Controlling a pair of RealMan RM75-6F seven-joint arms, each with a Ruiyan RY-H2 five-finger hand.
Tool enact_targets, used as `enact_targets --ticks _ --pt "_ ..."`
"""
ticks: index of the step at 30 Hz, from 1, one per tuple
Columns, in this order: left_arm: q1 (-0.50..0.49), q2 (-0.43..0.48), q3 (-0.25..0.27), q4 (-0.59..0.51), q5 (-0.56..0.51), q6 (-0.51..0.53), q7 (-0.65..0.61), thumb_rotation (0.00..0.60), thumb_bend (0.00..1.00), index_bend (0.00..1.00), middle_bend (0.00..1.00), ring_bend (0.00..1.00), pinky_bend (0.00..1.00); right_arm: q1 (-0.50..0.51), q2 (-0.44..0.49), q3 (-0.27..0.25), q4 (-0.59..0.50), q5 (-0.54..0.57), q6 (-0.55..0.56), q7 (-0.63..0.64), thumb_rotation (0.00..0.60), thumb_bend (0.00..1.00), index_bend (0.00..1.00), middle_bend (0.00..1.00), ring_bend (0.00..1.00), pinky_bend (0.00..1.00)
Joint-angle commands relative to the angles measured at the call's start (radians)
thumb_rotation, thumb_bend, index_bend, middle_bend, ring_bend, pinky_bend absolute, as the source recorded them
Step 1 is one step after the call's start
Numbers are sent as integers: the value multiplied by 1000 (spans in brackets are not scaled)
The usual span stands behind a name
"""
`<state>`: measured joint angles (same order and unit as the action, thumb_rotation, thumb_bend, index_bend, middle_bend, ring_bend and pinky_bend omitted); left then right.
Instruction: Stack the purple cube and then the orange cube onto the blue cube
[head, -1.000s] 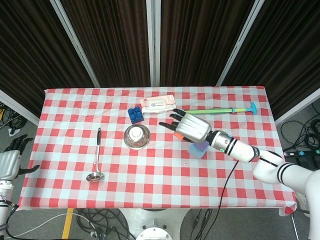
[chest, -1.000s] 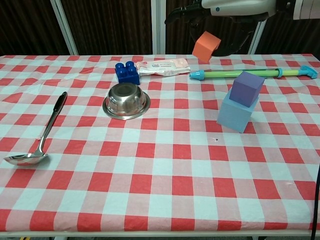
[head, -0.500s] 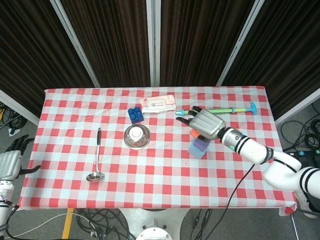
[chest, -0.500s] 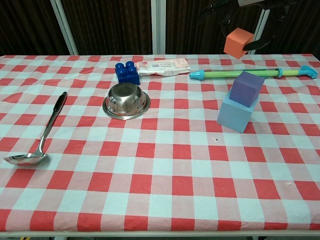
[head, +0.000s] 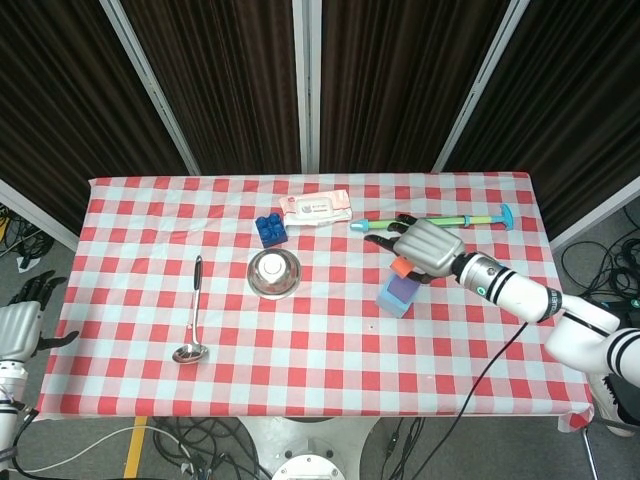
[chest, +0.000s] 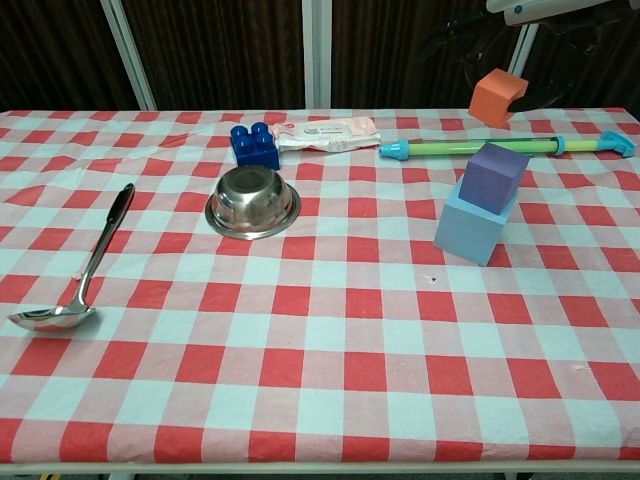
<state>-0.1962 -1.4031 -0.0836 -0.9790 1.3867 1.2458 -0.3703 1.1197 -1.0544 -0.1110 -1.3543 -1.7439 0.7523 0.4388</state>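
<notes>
A purple cube (chest: 496, 176) sits on top of a light blue cube (chest: 472, 230) right of the table's middle. My right hand (head: 425, 246) holds an orange cube (chest: 496, 97) in the air just above the purple cube, apart from it. In the head view the orange cube (head: 399, 267) shows under the hand's fingers, above the purple cube (head: 403, 290) and blue cube (head: 391, 301). My left hand (head: 22, 322) hangs off the table's left side, fingers apart, holding nothing.
A steel bowl (chest: 252, 202) stands left of the stack, and a ladle (chest: 77, 281) lies further left. Behind are a dark blue toy brick (chest: 254, 146), a wipes packet (chest: 326, 133) and a green and teal stick (chest: 505, 147).
My right hand has carried the orange cube rightward, from over the table's back middle to just above the purple cube. The left hand has stayed still.
</notes>
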Motion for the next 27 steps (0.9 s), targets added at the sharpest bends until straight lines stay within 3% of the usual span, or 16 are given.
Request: enact_targets --ticks 1,15,27 --pt "0 -2 1 5 0 -2 0 600 86 239 205 120 265 -3 -9 -26 29 -38 19 51 600 251 52 480 147 127" --pt "1 -10 1 21 2 2 -3 600 85 239 205 120 265 -7 -33 -86 94 -127 77 140 600 250 52 480 148 126" --pt "1 -14 -1 29 -1 0 2 600 86 239 206 119 265 -22 -77 -95 160 -132 110 168 600 250 53 474 148 126"
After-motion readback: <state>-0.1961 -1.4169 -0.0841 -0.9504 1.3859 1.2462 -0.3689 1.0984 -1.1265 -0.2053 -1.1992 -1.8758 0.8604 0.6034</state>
